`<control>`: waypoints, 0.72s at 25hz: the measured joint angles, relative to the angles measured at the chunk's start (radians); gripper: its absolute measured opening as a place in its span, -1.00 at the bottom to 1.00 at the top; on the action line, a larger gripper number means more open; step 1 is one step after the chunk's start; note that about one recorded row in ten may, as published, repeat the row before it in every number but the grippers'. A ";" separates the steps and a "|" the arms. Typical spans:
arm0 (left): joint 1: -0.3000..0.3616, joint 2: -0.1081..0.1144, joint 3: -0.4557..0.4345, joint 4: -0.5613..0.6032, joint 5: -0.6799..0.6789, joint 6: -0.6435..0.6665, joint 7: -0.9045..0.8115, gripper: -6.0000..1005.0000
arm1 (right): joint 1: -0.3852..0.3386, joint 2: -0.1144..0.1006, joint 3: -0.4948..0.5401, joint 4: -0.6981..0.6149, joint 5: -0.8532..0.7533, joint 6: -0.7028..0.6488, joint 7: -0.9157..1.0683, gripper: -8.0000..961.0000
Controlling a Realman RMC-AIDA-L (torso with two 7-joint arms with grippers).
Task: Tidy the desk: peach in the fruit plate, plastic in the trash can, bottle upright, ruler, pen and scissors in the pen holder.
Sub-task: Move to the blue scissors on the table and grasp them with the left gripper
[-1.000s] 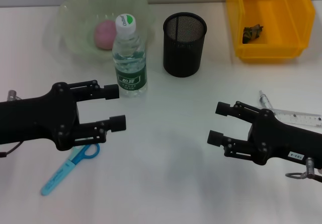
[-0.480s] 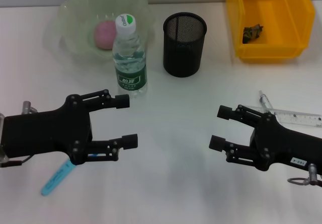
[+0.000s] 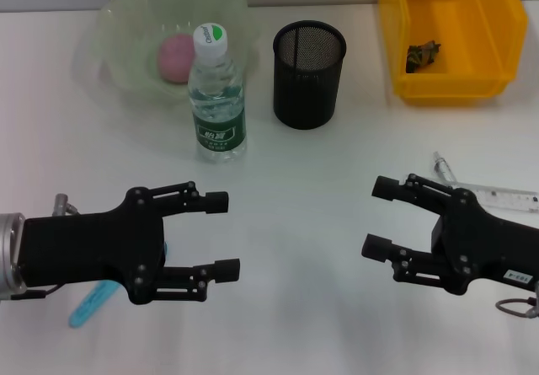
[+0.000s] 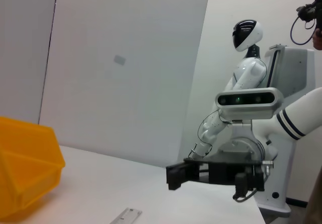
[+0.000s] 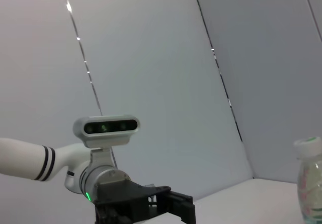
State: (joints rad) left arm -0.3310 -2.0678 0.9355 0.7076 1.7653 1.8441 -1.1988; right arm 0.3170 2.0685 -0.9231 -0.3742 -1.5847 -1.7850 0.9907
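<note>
The left gripper (image 3: 221, 233) hangs wide open over the blue scissors (image 3: 94, 302), which lie slanting, tip toward the near-left; the right gripper (image 3: 378, 217) is spread wide beside the ruler (image 3: 504, 196), lying crosswise; the water bottle (image 3: 217, 95) stands upright before the fruit plate (image 3: 126, 21).

Pink peach (image 3: 175, 56), pale green plate (image 3: 126, 21), black mesh pen holder (image 3: 308, 73), yellow trash can (image 3: 450, 46), green-labelled bottle (image 3: 217, 97).

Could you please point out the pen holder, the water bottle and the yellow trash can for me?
pen holder (image 3: 308, 84), head view, on the outer mesh wall
water bottle (image 3: 219, 118), head view, on the green label
yellow trash can (image 3: 397, 34), head view, on its near left wall
</note>
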 joint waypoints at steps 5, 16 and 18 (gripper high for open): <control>-0.002 0.001 -0.005 -0.005 -0.002 0.000 0.001 0.62 | -0.001 -0.001 -0.001 -0.013 -0.004 -0.005 0.008 0.72; -0.009 0.000 -0.003 -0.005 -0.003 -0.014 0.003 0.62 | -0.053 0.004 0.052 -0.284 -0.044 -0.051 0.183 0.72; -0.011 0.000 -0.002 -0.006 0.000 -0.017 0.003 0.62 | -0.055 0.005 0.054 -0.339 -0.053 -0.047 0.234 0.72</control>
State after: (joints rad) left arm -0.3423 -2.0676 0.9332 0.7021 1.7649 1.8267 -1.1954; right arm 0.2616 2.0734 -0.8695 -0.7131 -1.6375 -1.8325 1.2246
